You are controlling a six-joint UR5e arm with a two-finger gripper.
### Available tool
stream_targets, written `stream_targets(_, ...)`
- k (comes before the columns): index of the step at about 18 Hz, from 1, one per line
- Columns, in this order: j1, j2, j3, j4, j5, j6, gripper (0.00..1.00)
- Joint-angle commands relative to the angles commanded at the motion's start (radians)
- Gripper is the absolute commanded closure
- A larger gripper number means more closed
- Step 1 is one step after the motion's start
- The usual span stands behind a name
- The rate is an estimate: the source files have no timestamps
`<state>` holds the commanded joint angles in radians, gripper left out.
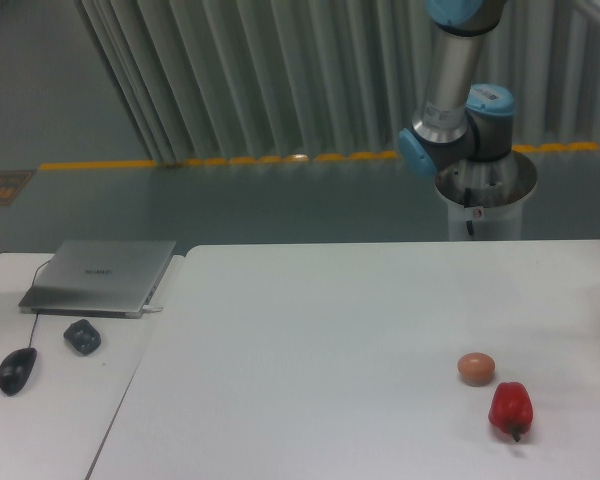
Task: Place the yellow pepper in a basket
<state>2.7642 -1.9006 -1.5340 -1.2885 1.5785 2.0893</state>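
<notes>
No yellow pepper or claw is shown; only a red pepper [510, 408] at the table's [330, 330] four o'clock.

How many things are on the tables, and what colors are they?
Red: 1, the red pepper
Tan-orange: 1, the small ball
Silver: 1, the closed laptop
Black or dark grey: 2, the computer mouse and a small dark object
Total: 5
No yellow pepper or basket shows.
</notes>
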Motion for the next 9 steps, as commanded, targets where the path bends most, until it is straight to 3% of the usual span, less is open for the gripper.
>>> stream_targets(9,0.000,0.002,-0.006,0.002,0.000,-0.002,0.00)
